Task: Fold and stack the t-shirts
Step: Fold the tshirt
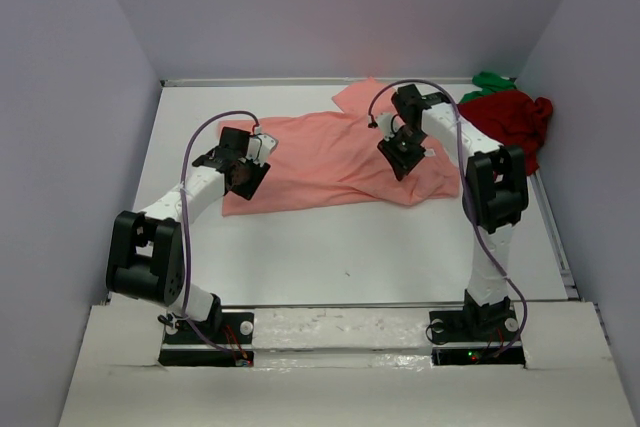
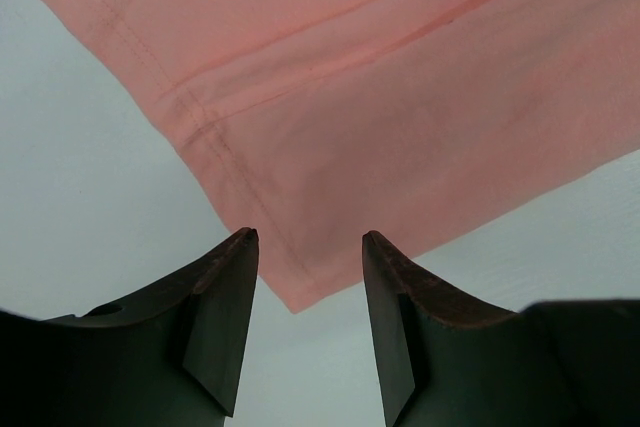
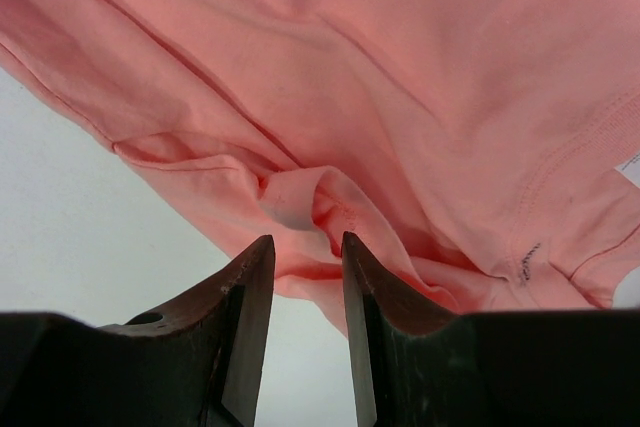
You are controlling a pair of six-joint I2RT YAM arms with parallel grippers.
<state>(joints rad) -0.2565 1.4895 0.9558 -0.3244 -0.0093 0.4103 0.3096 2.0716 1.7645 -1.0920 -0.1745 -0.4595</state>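
Observation:
A salmon-pink t-shirt [image 1: 320,162] lies spread flat across the middle of the white table. My left gripper [image 1: 243,179] hangs over its near left corner. In the left wrist view the gripper [image 2: 307,237] is open and the hem corner [image 2: 297,292] lies on the table below the gap. My right gripper [image 1: 403,157] hovers over the shirt's near right part. In the right wrist view the gripper [image 3: 305,239] is open with a narrower gap, just short of a bunched fold [image 3: 310,202]. A dark red t-shirt [image 1: 510,122] lies crumpled at the back right, with a green one [image 1: 492,80] behind it.
Pale walls close in the table [image 1: 350,257] on the left, back and right. A raised rail [image 1: 555,227] runs along the right edge. Both arm bases [image 1: 340,332] sit on a white strip at the near edge.

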